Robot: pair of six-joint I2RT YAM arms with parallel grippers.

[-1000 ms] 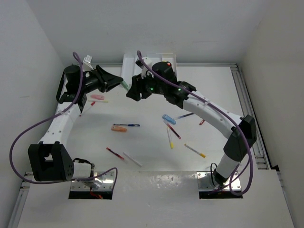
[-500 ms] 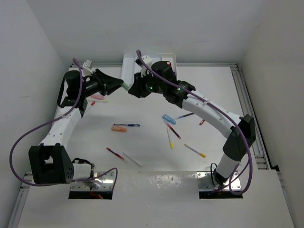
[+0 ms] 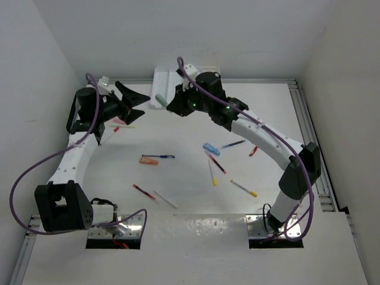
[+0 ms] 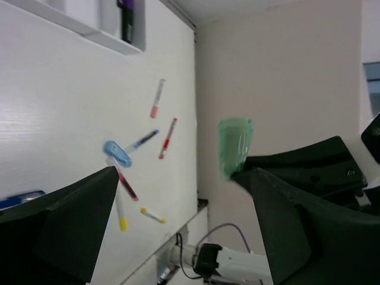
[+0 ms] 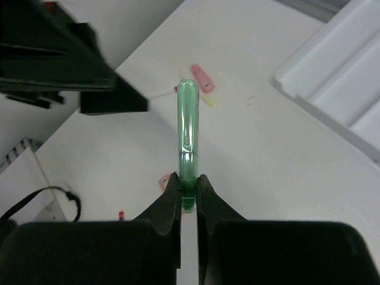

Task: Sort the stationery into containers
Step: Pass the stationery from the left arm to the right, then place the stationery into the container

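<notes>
Two grippers face each other over the table's (image 3: 178,127) far side: R gripper (image 5: 188,191) is pressed tight on the base of a green highlighter (image 5: 188,127), which sticks straight out past its fingertips. L gripper (image 3: 140,103) is spread wide, w/ the highlighter's free end just ahead of its jaws. White tray (image 5: 332,80) lies ahead-right of the R gripper. Loose pens (image 3: 215,163) lie scattered below and behind both tools.

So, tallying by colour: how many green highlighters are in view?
1: green highlighter, clamped in the right gripper near the tray. More may lie hidden in the tray.
</notes>
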